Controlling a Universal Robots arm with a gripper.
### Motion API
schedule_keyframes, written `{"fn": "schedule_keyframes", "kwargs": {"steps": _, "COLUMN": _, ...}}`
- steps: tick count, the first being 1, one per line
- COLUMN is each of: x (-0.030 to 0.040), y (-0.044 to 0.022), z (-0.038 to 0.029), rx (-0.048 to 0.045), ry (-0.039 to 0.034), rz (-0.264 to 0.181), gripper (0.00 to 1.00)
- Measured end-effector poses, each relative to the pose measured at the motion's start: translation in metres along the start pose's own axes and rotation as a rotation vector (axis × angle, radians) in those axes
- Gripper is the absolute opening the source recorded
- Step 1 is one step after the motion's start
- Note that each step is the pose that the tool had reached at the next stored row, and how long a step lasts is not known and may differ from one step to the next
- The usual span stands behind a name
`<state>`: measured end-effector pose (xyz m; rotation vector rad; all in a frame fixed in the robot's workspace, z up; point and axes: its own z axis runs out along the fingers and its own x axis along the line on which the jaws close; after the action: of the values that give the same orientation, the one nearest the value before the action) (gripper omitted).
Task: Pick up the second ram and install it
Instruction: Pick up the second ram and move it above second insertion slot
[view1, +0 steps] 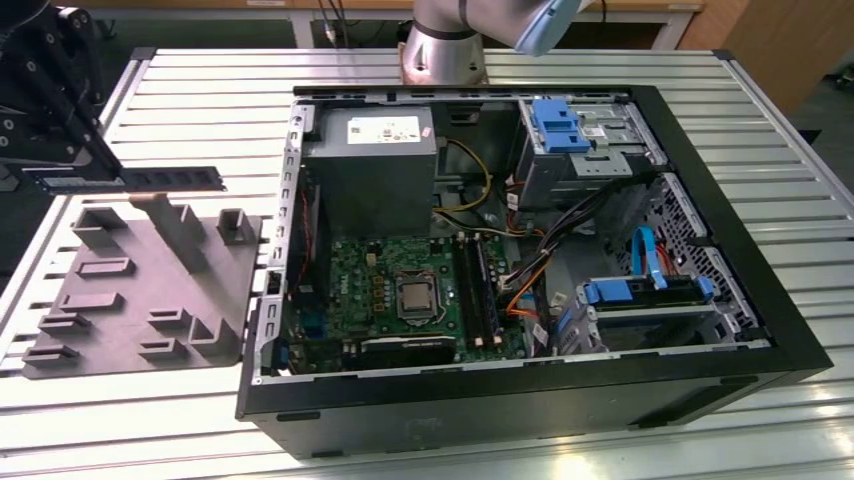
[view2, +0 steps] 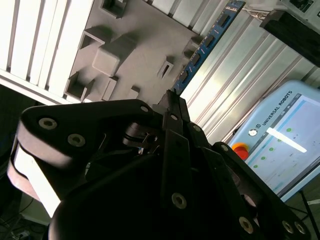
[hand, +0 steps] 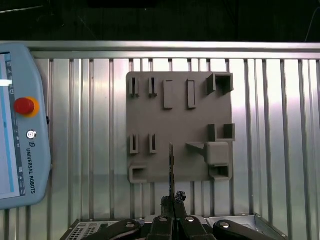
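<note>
1. The computer case (view1: 534, 400) sits mid-table, toward the exterior view's right of your gripper (hand: 172, 201).
2. The second ram (view1: 160, 180) hangs near the table's edge at the exterior view's left, with its long axis pointing toward the case.
3. Your gripper is clamped near the middle of it.

Slim, dark, chip-lined second ram (view1: 167, 179), level and aloft

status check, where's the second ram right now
Gripper shut on second ram, edge-on in first wrist view. Ram held over grey fixture plate, outside the pc case. Cable bundle lies close beside the memory slots.
</note>
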<state>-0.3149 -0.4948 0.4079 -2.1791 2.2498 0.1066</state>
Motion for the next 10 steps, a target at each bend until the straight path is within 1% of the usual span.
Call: {"fn": "schedule_keyframes", "kwargs": {"steps": 10, "x": -0.0007, "y": -0.0042, "z": -0.0001, "rx": 0.0001, "ry": -0.0001, "rz": 0.001, "gripper": 0.12}}
